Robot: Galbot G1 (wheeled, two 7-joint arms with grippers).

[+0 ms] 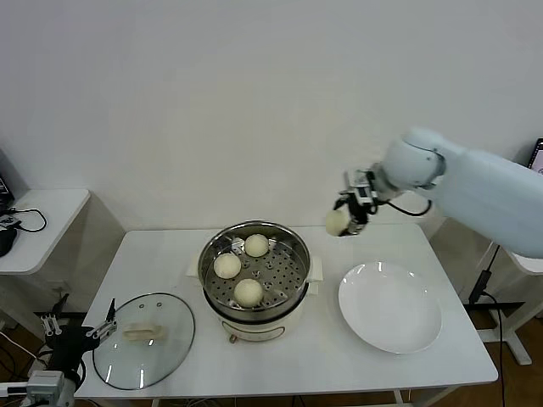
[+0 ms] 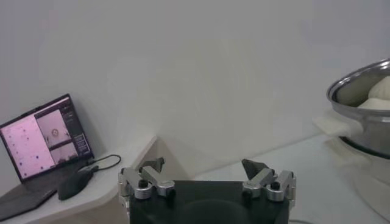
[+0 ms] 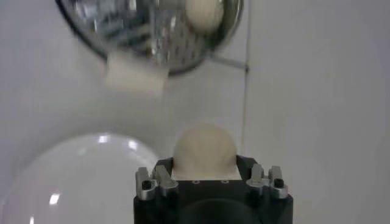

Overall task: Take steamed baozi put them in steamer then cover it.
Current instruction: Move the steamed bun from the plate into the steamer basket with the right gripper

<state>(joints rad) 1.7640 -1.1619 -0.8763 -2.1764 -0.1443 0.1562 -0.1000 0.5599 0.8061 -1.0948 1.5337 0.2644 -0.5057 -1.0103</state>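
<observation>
Three steamed baozi (image 1: 247,270) lie in the shiny perforated basket of the steamer (image 1: 293,284), which stands on its cream-white pot base at the table's middle. My right gripper (image 1: 346,217) is shut on a fourth baozi (image 1: 336,222) and holds it in the air above the table, to the right of the steamer and behind the white plate. In the right wrist view the baozi (image 3: 203,149) sits between the jaws, with the steamer (image 3: 122,27) beyond. The glass cover (image 1: 170,350) with its cream handle lies flat at the table's front left. My left gripper (image 1: 81,329) is open, low beside the cover.
An empty white plate (image 1: 389,306) sits at the table's right. A small side table (image 1: 42,216) stands at the left, with a laptop (image 2: 42,140) and a mouse (image 2: 76,182) in the left wrist view. A white wall stands behind the table.
</observation>
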